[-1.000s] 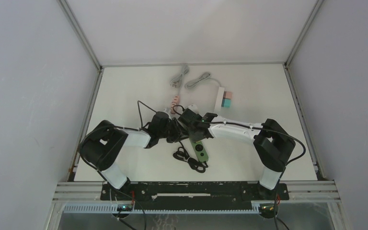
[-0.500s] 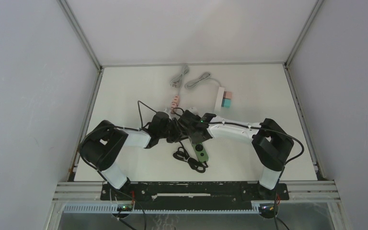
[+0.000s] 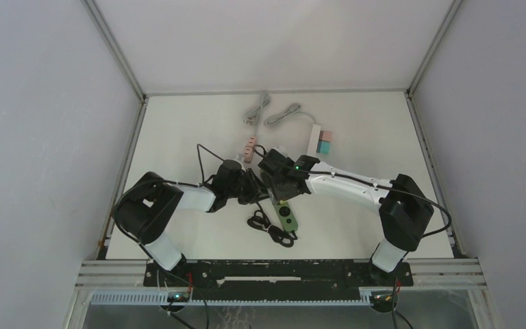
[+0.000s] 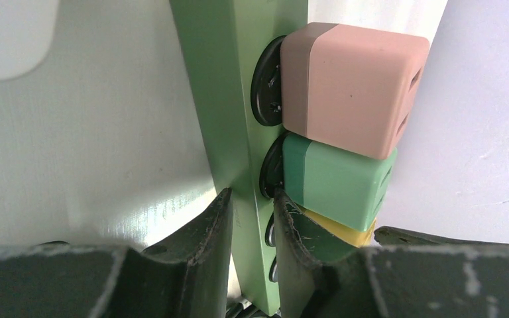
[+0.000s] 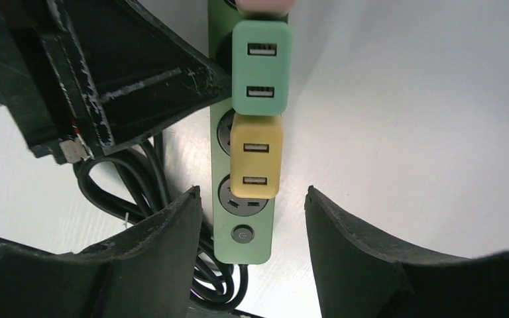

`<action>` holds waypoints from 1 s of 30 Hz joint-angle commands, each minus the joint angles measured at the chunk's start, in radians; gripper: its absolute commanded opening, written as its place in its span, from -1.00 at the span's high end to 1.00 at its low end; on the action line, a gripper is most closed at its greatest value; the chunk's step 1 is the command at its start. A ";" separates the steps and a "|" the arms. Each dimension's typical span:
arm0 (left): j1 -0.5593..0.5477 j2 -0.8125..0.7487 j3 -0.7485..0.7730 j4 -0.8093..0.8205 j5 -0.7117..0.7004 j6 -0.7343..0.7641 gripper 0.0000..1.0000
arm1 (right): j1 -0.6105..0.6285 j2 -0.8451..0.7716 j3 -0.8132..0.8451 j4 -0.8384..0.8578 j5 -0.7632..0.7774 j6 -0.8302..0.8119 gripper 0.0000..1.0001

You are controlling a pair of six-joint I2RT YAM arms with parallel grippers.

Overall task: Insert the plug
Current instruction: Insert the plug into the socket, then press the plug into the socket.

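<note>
the left gripper is clamped across the long pale-green plastic power strip, one dark finger on the socket face and one on the back, the strip held over the white worktop. three cube-shaped usb plugs run in a row along the strip's face. the pink cube plug sits farthest from the switch end. the mint-green cube plug comes right after it. then there's the yellow cube plug, touching the green one and sitting against the strip over its socket.

in the right wrist view, one more socket shows partly bare past the yellow plug. after it comes the round power button at the strip's end. the right gripper hangs over that end with its jaws parted wide, a finger on either side of the strip. there's a gap on both sides and it has hold of nothing. a black power cord coils just beside the strip, on the left gripper's side.

from above, both arms meet over the strip at mid-worktop. farther back lies a white power strip carrying pink and teal plugs, with two bundled grey cables near the back edge. a small pink object lies just beyond the grippers, too small to make out.
</note>
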 commanded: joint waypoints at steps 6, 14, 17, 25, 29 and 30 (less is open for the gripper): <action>-0.008 0.013 0.005 -0.005 0.008 0.000 0.35 | -0.025 0.048 0.091 0.007 -0.027 0.000 -0.27; -0.008 0.014 0.008 -0.005 0.012 0.001 0.35 | -0.048 0.095 0.100 0.010 -0.019 0.002 -0.16; -0.008 0.014 0.008 -0.006 0.013 0.001 0.35 | -0.051 0.103 0.101 0.016 -0.029 0.000 -0.07; -0.008 0.013 0.006 -0.006 0.015 0.001 0.35 | -0.054 0.134 0.116 0.005 -0.043 -0.008 0.36; -0.008 0.014 0.006 -0.006 0.015 0.001 0.35 | -0.048 0.159 0.109 -0.018 -0.027 -0.018 0.78; -0.008 0.014 0.006 -0.006 0.016 0.001 0.35 | -0.048 0.164 0.102 -0.021 -0.023 -0.023 0.90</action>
